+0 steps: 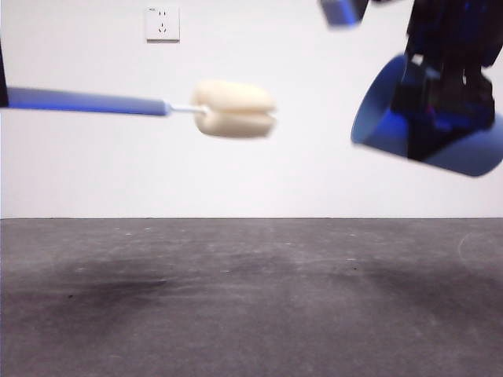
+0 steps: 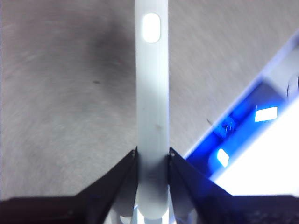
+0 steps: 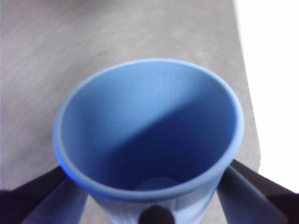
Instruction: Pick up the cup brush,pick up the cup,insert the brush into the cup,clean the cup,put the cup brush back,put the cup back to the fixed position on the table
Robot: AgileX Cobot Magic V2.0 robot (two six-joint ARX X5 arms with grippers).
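A plain white wall (image 1: 251, 181) bears a white socket (image 1: 162, 23).

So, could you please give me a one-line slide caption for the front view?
Above the table, the left gripper holds the cup brush level, sponge toward the tilted cup in the right gripper.

No text, label or number can be read — not anywhere in these views.

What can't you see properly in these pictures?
- Front view: the left gripper is cut off by the edge; only the brush shows.
- Front view: the right gripper hides part of the cup, and both are blurred.
- Left wrist view: the brush's sponge is out of frame.
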